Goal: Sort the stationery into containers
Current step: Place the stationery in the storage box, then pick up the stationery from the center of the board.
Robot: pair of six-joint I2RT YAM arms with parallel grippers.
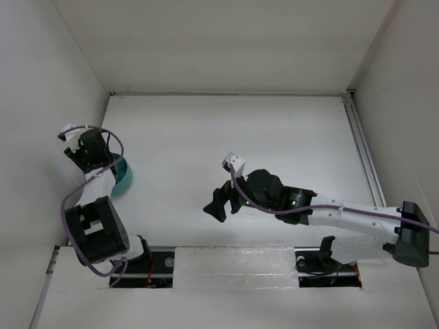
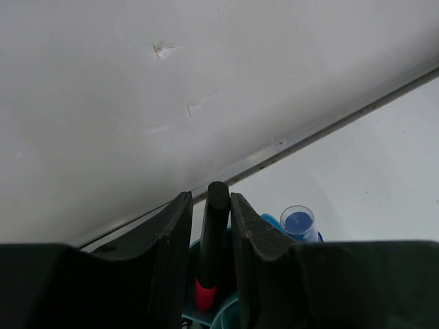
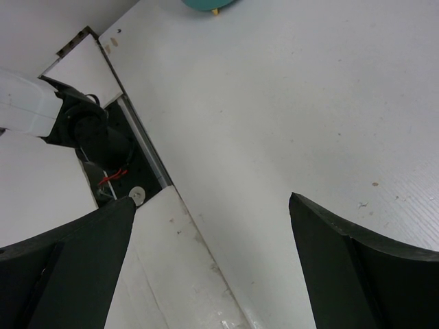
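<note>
Two hands – took each in turn. Found the left hand (image 2: 209, 200) poised straight above the round teal organizer (image 1: 123, 175), close against the side wall, with a black marker (image 2: 217, 226) standing upright between its fingers (image 2: 175, 233), red-pink end down and black end up past the fingertips. Saw the jaws parted narrowly about the marker, with a sliver of gap on one side and near-contact on the other; judged the hold released rather than clenched. Made out a clear blue-capped pen (image 2: 298, 223) just beside that hand, upright in the organizer too. Spotted the right hand (image 1: 219, 204) well apart over the middle of the worktop (image 1: 206, 130), spread wide and grasping nothing. Judged the marker's long axis vertical, in line with the left hand's reach, its lower end directly beneath and seemingly inside the organizer's rim – so reckoned the coming move a straight lift of that hand, clearing the marker's top without nudging it sideways. Counted the left arm far the nearer.
</note>
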